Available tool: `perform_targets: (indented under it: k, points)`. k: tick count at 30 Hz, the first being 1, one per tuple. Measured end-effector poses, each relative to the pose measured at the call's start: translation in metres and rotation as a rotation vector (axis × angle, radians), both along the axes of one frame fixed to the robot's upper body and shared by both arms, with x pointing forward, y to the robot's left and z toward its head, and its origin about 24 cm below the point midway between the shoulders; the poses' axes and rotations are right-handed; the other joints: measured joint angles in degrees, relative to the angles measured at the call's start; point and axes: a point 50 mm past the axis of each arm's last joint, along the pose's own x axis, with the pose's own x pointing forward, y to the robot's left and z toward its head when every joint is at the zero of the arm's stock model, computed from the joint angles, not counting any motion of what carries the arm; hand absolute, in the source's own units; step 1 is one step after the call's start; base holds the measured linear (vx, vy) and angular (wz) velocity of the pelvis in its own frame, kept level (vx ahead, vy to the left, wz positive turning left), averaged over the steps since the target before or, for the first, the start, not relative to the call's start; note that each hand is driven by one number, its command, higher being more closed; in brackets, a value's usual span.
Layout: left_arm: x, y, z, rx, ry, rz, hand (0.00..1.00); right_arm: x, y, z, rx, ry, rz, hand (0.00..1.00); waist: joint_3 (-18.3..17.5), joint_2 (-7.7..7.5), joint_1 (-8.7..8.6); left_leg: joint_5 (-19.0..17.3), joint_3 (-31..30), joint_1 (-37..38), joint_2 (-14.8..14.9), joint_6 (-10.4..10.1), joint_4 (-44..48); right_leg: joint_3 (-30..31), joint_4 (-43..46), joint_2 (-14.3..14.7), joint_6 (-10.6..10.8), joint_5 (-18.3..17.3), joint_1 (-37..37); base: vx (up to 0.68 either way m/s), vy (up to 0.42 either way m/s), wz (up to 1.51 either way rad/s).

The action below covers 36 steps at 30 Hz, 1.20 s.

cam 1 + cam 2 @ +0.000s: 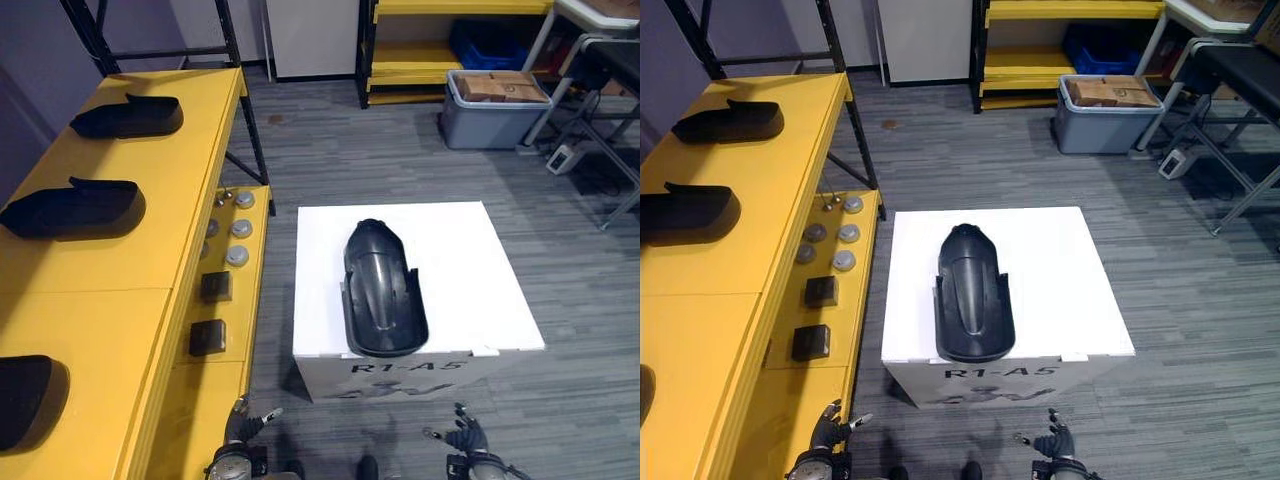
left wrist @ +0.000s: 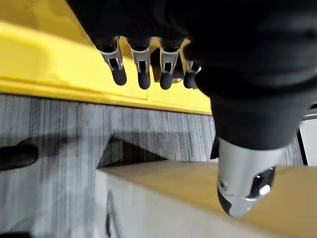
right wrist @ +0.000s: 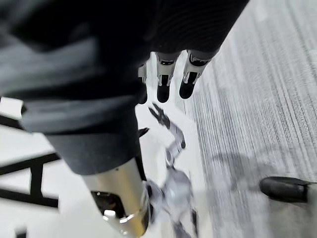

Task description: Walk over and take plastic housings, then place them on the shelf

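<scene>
Stopped before white box [image 1: 480, 290]; reach not yet begun. Left hand [image 1: 240, 425] low, fingers slack and straight, holding nothing. Right hand [image 1: 467, 436] likewise released and empty. Ahead of both hands and between their lines: black plastic housing [image 1: 383, 290], lying lengthwise on the box top, untouched. Out beyond the left hand: yellow shelf [image 1: 120, 270], already carrying three housings [image 1: 72, 208]. Judged partway through the task. Pick, carry and placing of this piece all left to do.
</scene>
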Motion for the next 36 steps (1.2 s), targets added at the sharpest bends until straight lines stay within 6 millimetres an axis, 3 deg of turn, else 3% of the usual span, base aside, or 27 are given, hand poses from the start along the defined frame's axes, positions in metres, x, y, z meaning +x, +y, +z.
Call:
perform_targets:
  k: [2,5,7,8,10,13,16,18,23,26,30,36]
  points:
    - [-0.005,0.006,0.001,0.012,0.003,0.018,0.0,0.006,-0.017,0.014,-0.04,-0.07,-0.072,0.0,0.0,-0.01,-0.14,0.0,0.9,1.4,-0.4,0.0,-0.8,0.1,0.0,-0.4,0.5,-0.3,0.8,0.13,0.112,-0.16]
    - [-0.004,0.01,0.003,0.02,-0.012,0.027,0.0,0.012,-0.051,0.051,-0.154,-0.229,-0.18,0.0,0.0,-0.05,-0.25,0.0,1.2,2.6,-0.5,0.0,-1.2,0.1,0.1,-0.6,1.0,-0.6,1.7,0.1,0.045,-0.01]
    - [-0.01,0.007,0.003,0.01,-0.006,0.032,0.0,0.012,-0.072,0.09,-0.279,-0.356,-0.209,0.0,-0.4,-0.12,-0.43,0.0,2.0,3.2,-0.5,0.0,-1.4,0.1,0.2,-0.6,1.4,-0.9,2.0,0.05,0.01,-0.07]
    - [-0.012,0.006,0.002,0.005,-0.001,0.032,0.0,0.014,-0.076,0.101,-0.307,-0.394,-0.208,0.0,-0.5,-0.19,-0.4,0.0,2.5,3.2,-0.4,0.0,-1.4,0.1,0.2,-0.6,1.4,-1.0,2.0,0.03,0.0,-0.13]
    - [-0.02,0.001,-0.002,-0.02,0.021,0.032,0.0,0.018,-0.084,0.143,-0.41,-0.543,-0.206,0.0,-0.7,-0.47,-1.04,-0.1,2.6,3.4,-0.3,-0.1,-1.4,0.1,0.1,-0.5,1.5,-1.0,2.0,0.01,-0.017,-0.11]
    - [-0.027,-0.004,-0.005,-0.041,0.038,0.037,0.0,0.027,-0.083,0.191,-0.513,-0.72,-0.157,0.0,-1.0,-1.02,-1.78,-0.2,2.7,3.5,-0.1,-0.2,-1.4,0.1,0.1,-0.3,1.5,-1.0,2.1,-0.01,-0.001,-0.01]
    - [-0.029,-0.008,-0.007,-0.05,0.052,0.012,0.0,0.042,-0.073,0.21,-0.524,-0.827,-0.106,0.0,-1.6,-1.71,-1.64,-0.3,2.5,3.5,-0.1,-0.2,-2.0,0.1,0.0,-0.2,1.2,-1.2,1.8,-0.07,-0.003,-0.02]
    - [-0.031,-0.012,-0.01,-0.061,0.068,-0.015,0.0,0.054,-0.064,0.215,-0.503,-0.873,-0.065,0.0,-1.7,-1.89,-1.66,-0.5,2.4,3.4,-0.1,0.1,-2.5,0.1,-0.3,0.0,1.2,-1.2,1.5,-0.09,0.002,-0.02]
    - [-0.035,-0.011,-0.013,-0.052,0.093,-0.059,0.0,0.093,-0.008,0.221,-0.403,-0.962,0.199,0.0,-2.3,-1.64,-0.6,-0.3,1.4,2.9,-0.4,0.7,-2.8,-0.2,-0.2,-0.1,0.8,-0.9,0.9,-0.07,0.009,0.05]
    - [-0.035,-0.009,-0.012,-0.046,0.092,-0.062,0.0,0.1,0.005,0.213,-0.383,-0.939,0.287,0.0,-2.4,-1.61,-0.09,-0.1,0.3,2.6,-0.6,0.9,-2.8,-1.3,-0.7,-0.3,0.9,-0.8,1.0,-0.03,-0.001,0.21]
    - [-0.035,-0.012,-0.013,-0.049,0.098,-0.076,0.0,0.111,0.023,0.178,-0.34,-0.796,0.378,0.0,-2.7,-0.98,0.02,0.3,-0.9,1.5,-1.1,1.4,-2.8,-2.3,-1.1,-0.6,0.9,-0.5,1.1,0.03,0.005,0.15]
    - [-0.033,-0.019,-0.013,-0.059,0.095,-0.103,0.0,0.108,0.044,0.12,-0.314,-0.526,0.457,0.0,-2.7,-0.73,0.22,0.9,-1.2,1.8,-1.6,1.3,-2.8,-3.0,-2.0,-1.3,1.0,-0.3,2.2,0.01,0.004,0.06]
